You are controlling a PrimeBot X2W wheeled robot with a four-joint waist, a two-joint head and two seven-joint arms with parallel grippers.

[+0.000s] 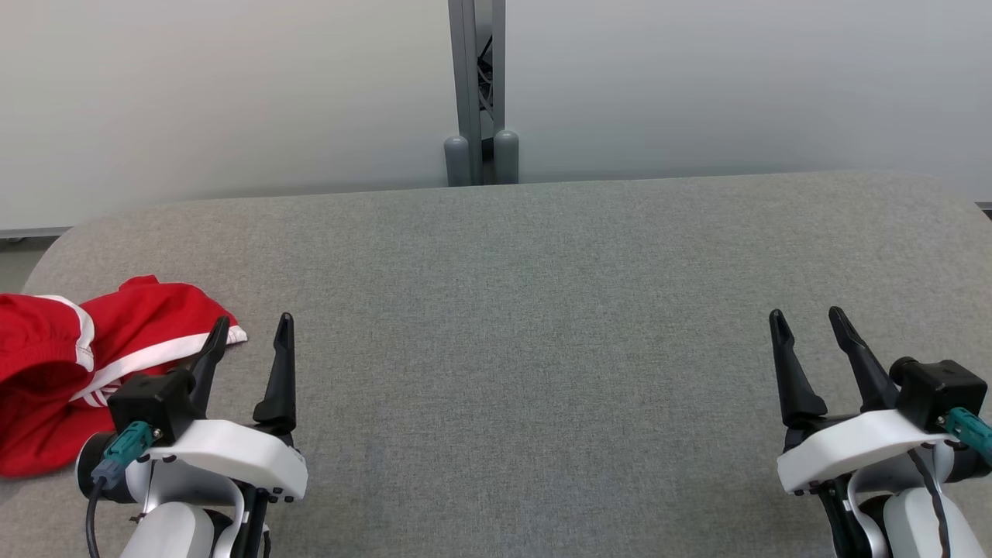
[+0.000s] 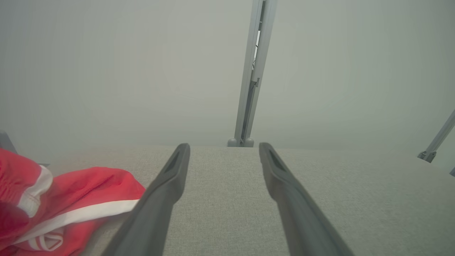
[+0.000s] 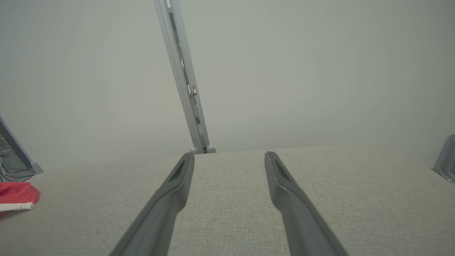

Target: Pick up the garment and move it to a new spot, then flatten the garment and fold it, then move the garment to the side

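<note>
A crumpled red garment (image 1: 70, 364) with white stripes lies at the left edge of the grey table (image 1: 527, 325). My left gripper (image 1: 254, 325) stands open just to its right, its left finger close beside the cloth's white hem, nothing between the fingers. In the left wrist view the garment (image 2: 67, 206) lies left of my left gripper (image 2: 224, 147). Far to the right, my right gripper (image 1: 806, 316) is open and empty over bare table. The right wrist view has my right gripper (image 3: 229, 156) open and a corner of the garment (image 3: 16, 197) at far left.
A grey metal post (image 1: 477, 93) with two rounded feet stands behind the table's far edge, against a pale wall. The table's left corners are rounded. A slanted metal leg (image 2: 435, 142) shows at the right of the left wrist view.
</note>
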